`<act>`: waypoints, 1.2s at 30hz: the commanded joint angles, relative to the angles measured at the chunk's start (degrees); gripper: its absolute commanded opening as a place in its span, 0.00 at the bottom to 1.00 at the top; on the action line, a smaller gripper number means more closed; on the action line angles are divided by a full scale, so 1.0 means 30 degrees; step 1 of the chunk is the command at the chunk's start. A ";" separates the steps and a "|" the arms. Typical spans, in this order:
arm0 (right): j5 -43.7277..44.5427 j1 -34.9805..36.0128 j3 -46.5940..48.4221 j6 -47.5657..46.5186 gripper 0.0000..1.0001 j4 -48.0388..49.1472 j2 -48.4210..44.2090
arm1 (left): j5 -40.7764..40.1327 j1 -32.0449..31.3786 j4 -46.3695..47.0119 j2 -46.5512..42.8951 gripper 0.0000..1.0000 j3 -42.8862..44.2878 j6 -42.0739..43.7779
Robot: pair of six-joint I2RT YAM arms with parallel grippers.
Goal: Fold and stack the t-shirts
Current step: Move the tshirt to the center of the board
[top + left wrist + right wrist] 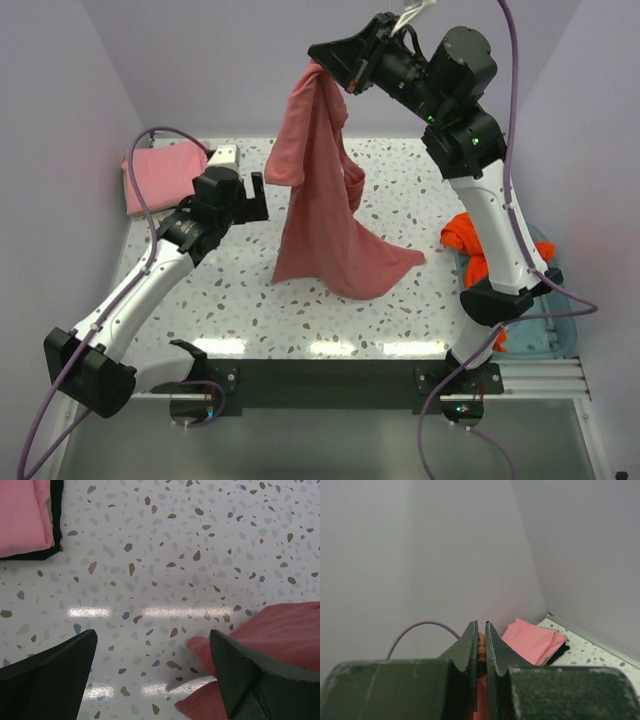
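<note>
Pinching rose shirt (325, 190) in right gripper (328, 68), jaws clamped tight on a bunched edge of cloth. Holding it high over table (220, 290) centre, probably so the cloth hangs out long and shows its shape before laying flat. Letting lower hem drag on the table, fanning toward 3 o'clock, so only partly airborne. Hovering left gripper (243, 197) low at 9 o'clock of the hanging shirt, jaws spread wide, grasping nothing. Seeing in left wrist view bare table between the fingers and rose hem just beside the right finger. Judging this as staging for a second grab on a free corner or hem. Noting pink shirt (165, 172) folded flat at table's 10 o'clock corner, likely parked there as base of the stack and out of the working area. Noting orange shirt (465, 235) crumpled in tray (545, 335) at 4 o'clock, partly hidden behind right arm, not yet folded. Judging task as roughly a third done, rose shirt mid-handling. Needing next a two-point hold to spread the cloth evenly. Risking twist and bunching while hanging from a single pinch, and hem catching on the table during any sideways move.
</note>
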 commanded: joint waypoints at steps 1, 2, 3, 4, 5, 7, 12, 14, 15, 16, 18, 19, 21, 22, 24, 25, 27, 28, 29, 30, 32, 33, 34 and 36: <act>0.1856 0.0069 -0.0903 -0.0770 0.00 0.1066 -0.0541 | -0.1679 0.0207 -0.0988 -0.0914 1.00 0.0344 -0.0605; 0.2382 0.0069 -0.1924 -0.1005 0.00 0.0833 -0.0600 | -0.2233 0.0237 -0.1222 -0.1032 1.00 0.0256 -0.0841; 0.3808 0.0069 -0.2485 -0.1210 0.00 0.0105 -0.0746 | -0.2413 0.0324 -0.1630 -0.1091 1.00 0.0052 -0.1046; 0.5012 0.0069 -0.3042 -0.1473 0.00 -0.0366 -0.0834 | -0.2531 0.0354 -0.1751 -0.1324 1.00 -0.0095 -0.1280; 0.6213 0.0069 -0.4295 -0.1563 0.00 -0.0922 -0.0980 | -0.2590 0.0325 -0.1781 -0.1471 1.00 -0.0300 -0.1341; 0.9996 -0.0367 -0.5852 -0.1068 0.00 -0.2243 -0.1679 | -0.2474 0.0354 -0.1635 -0.1822 1.00 -0.0973 -0.1312; 1.1760 -0.3117 -1.4518 0.0719 0.04 -0.2626 -0.4111 | -0.1713 0.0354 -0.1254 -0.2147 1.00 -0.2816 -0.1048; 1.2548 -0.3736 -1.8112 0.0926 0.21 -0.2860 -0.5222 | -0.1275 0.0354 -0.1399 -0.1942 1.00 -0.3200 -0.1165; 1.2698 -0.4377 -1.9092 0.0897 0.25 -0.3093 -0.5548 | -0.1011 0.0354 -0.1400 -0.1796 1.00 -0.3550 -0.1165; 1.2787 -0.4616 -2.0001 0.0665 0.39 -0.3241 -0.5842 | -0.0719 0.0325 -0.1458 -0.1389 1.00 -0.3699 -0.1252; 1.2846 -0.5259 -2.1530 0.0459 0.61 -0.4086 -0.6458 | 0.0102 0.0296 -0.1953 -0.0599 1.00 -0.3933 -0.1632; 1.2933 -0.5292 -2.1766 0.0284 0.61 -0.4353 -0.6634 | 0.0395 0.0296 -0.2102 -0.0333 0.99 -0.4021 -0.1750; 1.3109 -0.5351 -2.2177 0.0019 0.72 -0.4735 -0.7130 | 0.1040 0.0238 -0.2833 0.0078 0.98 -0.4313 -0.1985; 1.3139 -0.5351 -2.2323 -0.0098 0.75 -0.4736 -0.7308 | 0.1158 0.0208 -0.3010 0.0225 0.98 -0.4547 -0.2305; 1.3081 -0.5321 -2.2617 -0.0099 0.77 -0.4562 -0.7514 | 0.1626 0.0208 -0.3129 0.0227 0.96 -0.5510 -0.2687; 1.2964 -0.5321 -2.2618 -0.0099 0.77 -0.4531 -0.7486 | 0.1918 0.0208 -0.3100 0.0198 0.93 -0.5835 -0.2950; 1.2498 -0.5321 -2.2355 -0.0012 0.77 -0.4560 -0.7136 | 0.3176 0.0179 -0.2983 0.0197 0.89 -0.6508 -0.3244; 1.2350 -0.5350 -2.2180 0.0018 0.77 -0.4589 -0.6989 | 0.3558 0.0091 -0.2953 0.0081 0.85 -0.6687 -0.3623; 1.2290 -0.5351 -2.1830 -0.0040 0.77 -0.4648 -0.6842 | 0.3910 -0.0287 -0.2953 -0.0036 0.83 -0.7036 -0.3829; 1.2115 -0.5351 -2.1682 -0.0127 0.77 -0.4648 -0.6493 | 0.4000 -0.0522 -0.2866 -0.0182 0.83 -0.7214 -0.3976; 1.2056 -0.5351 -2.1301 -0.0216 0.77 -0.4648 -0.6256 | 0.4235 -0.0875 -0.2777 -0.0593 0.83 -0.7507 -0.4299; 1.1968 -0.5351 -2.1212 -0.0245 0.77 -0.4677 -0.6052 | 0.4294 -0.0934 -0.2748 -0.0623 0.83 -0.7828 -0.4416; 1.1706 -0.5380 -2.1009 -0.0187 0.77 -0.4678 -0.5789 | 0.4294 -0.0935 -0.2690 -0.0565 0.83 -0.8005 -0.4562; 1.1441 -0.5351 -2.0919 -0.0012 0.77 -0.4590 -0.5582 | 0.4236 -0.0935 -0.2573 -0.0273 0.82 -0.8211 -0.4593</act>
